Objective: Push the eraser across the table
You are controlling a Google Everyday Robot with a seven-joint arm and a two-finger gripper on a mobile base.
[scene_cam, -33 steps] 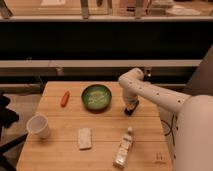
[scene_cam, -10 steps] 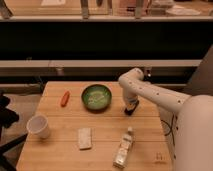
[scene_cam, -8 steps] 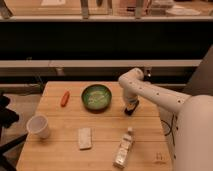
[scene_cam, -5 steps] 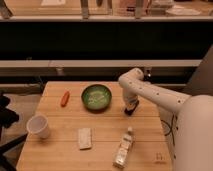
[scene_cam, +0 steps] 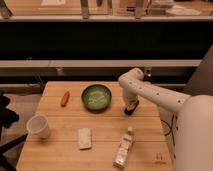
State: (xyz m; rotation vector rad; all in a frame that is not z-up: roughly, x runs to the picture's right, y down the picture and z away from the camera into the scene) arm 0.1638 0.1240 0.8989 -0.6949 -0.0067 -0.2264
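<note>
My gripper (scene_cam: 131, 107) points down at the right side of the light wooden table (scene_cam: 60, 155), just right of the green bowl (scene_cam: 97, 96). A small dark shape (scene_cam: 129, 112) sits on the tabletop right under the gripper's tip. It looks like the black eraser, mostly hidden by the gripper. The white arm reaches in from the right edge of the view.
An orange carrot-like object (scene_cam: 65, 98) lies at the back left. A white cup (scene_cam: 39, 126) stands at the left edge. A pale grey-white pad (scene_cam: 84, 138) lies at the front middle. A bottle (scene_cam: 124, 147) lies on its side at the front right.
</note>
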